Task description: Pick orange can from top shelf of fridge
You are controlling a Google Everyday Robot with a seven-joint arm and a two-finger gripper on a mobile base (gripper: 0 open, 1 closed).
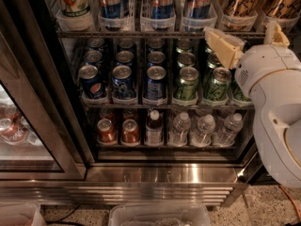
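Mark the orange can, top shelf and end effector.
orange can (239, 0), camera view, its streaked side.
top shelf (141, 34), camera view, front wire edge.
end effector (241, 31), camera view, between fingers, by the shelf's right end.

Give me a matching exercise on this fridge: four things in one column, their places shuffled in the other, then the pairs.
Things
1. orange can
2. blue cans
3. water bottles
4. gripper

Places
A. bottom rack, right side
B. top shelf, right end
C. middle rack, left side
D. in front of the green cans, just below the top shelf's edge

Pairs: 1-B, 2-C, 3-A, 4-D
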